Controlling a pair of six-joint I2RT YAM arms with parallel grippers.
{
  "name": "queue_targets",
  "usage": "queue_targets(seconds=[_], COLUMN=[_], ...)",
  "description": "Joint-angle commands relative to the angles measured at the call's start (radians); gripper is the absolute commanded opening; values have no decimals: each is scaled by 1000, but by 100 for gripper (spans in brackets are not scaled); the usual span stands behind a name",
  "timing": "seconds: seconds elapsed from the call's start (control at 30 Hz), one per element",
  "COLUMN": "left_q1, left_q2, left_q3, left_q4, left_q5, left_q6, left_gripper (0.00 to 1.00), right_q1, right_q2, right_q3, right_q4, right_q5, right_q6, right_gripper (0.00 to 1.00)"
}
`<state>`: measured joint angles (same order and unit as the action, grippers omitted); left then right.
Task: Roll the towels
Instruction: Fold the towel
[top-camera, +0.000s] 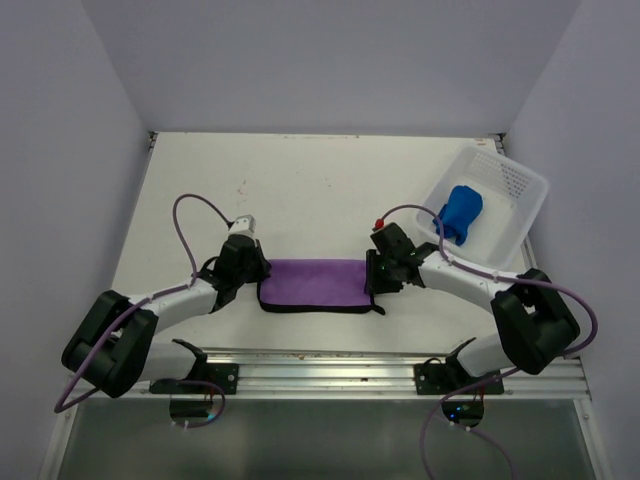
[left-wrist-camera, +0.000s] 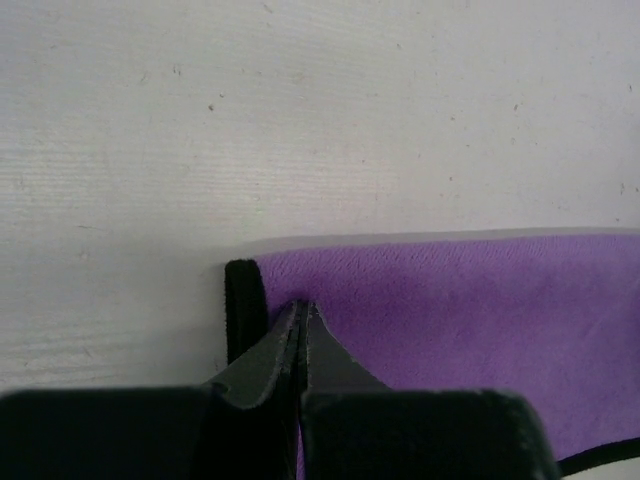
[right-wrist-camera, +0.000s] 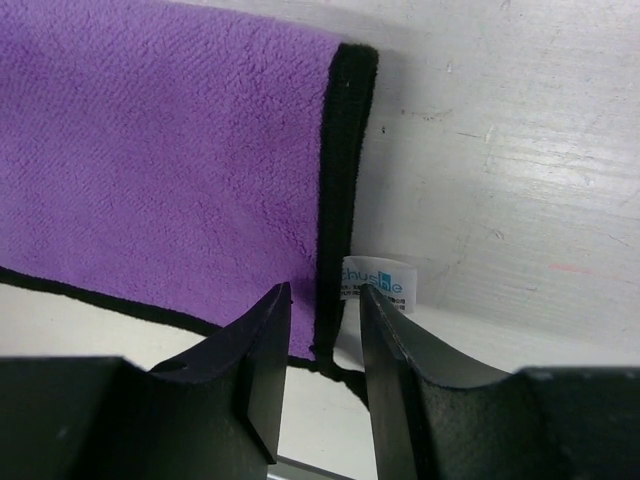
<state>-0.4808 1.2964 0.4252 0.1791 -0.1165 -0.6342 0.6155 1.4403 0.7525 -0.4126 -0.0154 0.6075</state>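
Observation:
The purple towel (top-camera: 315, 283) with dark trim lies flat on the white table, between my two grippers. My left gripper (top-camera: 250, 268) is at its left end. In the left wrist view the jaws of the left gripper (left-wrist-camera: 301, 305) are shut, pinching the purple towel (left-wrist-camera: 450, 320) just inside its black edge. My right gripper (top-camera: 372, 272) is at the right end. Seen from the right wrist, the right gripper (right-wrist-camera: 326, 290) stands open astride the black trim of the purple towel (right-wrist-camera: 150, 150), touching nothing. The blue towel (top-camera: 462, 212) sits bunched in the basket.
A white perforated basket (top-camera: 520, 180) stands at the table's back right, against the wall. A small white label (right-wrist-camera: 385, 278) sticks out from the purple towel's right edge. A metal rail (top-camera: 330, 365) runs along the near table edge. Walls close in on three sides.

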Motion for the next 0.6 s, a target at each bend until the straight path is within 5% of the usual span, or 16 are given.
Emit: queue_targets(seconds=[0.0,0.57], left_q1=[-2,-2], left_q2=[3,-29], left_q3=[-6,-12], left_q4=[69,54], left_q5=[-35,-17], left_q6=[16,19], left_gripper=[0,0], right_q1=[12,43], right_q2=[8,65], right_q3=[11,-7], right_q4=[44,46], right_q5=[20,54], right_q6=[17,17], right_gripper=[37,15])
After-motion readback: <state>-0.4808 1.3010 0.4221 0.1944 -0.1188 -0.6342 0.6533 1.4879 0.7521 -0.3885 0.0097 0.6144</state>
